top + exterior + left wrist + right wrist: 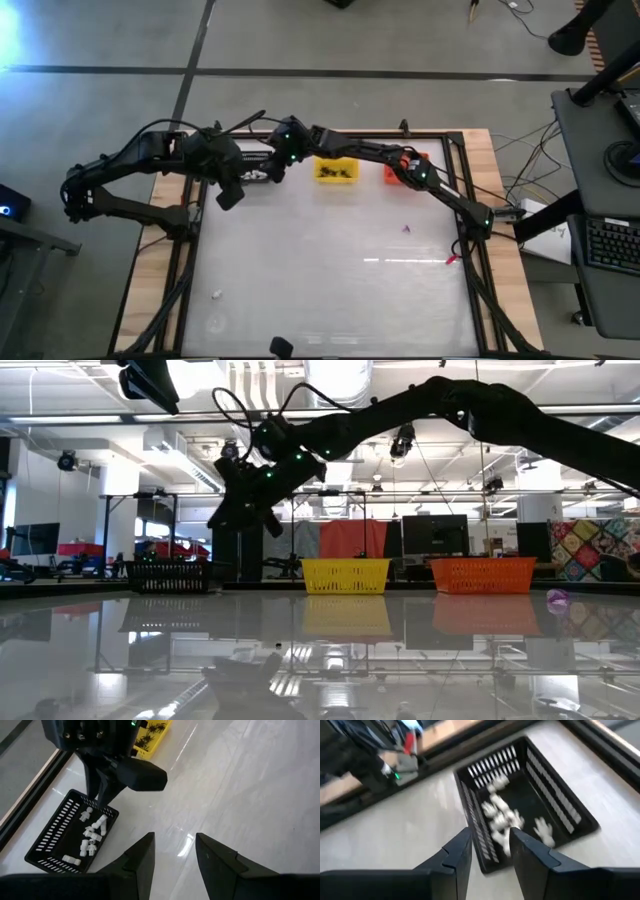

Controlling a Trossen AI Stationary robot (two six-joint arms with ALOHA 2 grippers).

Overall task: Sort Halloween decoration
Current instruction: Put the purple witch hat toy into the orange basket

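The black basket holds several white bits and stands at the table's far edge, left of the yellow basket with black spiders and the orange basket. My right gripper hovers open just above the black basket's near wall, as the low view also shows. My left gripper is open above bare table, just near of that basket. One purple bit and one white bit lie loose on the table.
The right arm stretches from the table's right side across the yellow and orange baskets. A small red thing lies near the right edge. A dark object sits at the near edge. The table's middle is bare and glossy.
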